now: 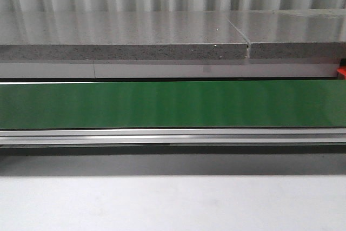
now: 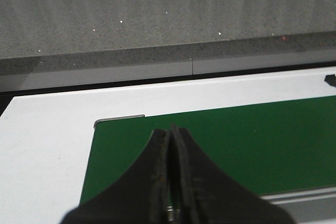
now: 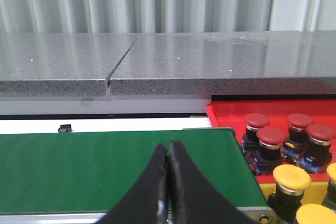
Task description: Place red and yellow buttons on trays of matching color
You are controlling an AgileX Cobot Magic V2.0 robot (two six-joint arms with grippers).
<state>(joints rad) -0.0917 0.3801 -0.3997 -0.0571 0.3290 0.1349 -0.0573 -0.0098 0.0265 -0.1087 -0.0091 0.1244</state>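
Observation:
In the right wrist view, several red buttons (image 3: 271, 137) stand on a red tray (image 3: 226, 112) past the end of the green belt (image 3: 105, 169). Yellow buttons (image 3: 291, 178) stand on a yellow tray (image 3: 264, 187) beside it. My right gripper (image 3: 168, 147) is shut and empty above the belt, apart from the buttons. My left gripper (image 2: 170, 131) is shut and empty above the other end of the belt (image 2: 236, 145). In the front view the belt (image 1: 173, 104) carries no buttons, and a sliver of the red tray (image 1: 341, 73) shows at the far right.
A grey stone shelf (image 1: 124, 36) runs behind the belt, with a corrugated wall behind it. A metal rail (image 1: 173, 135) borders the belt's near side. White table surface (image 2: 47, 140) surrounds the belt's left end.

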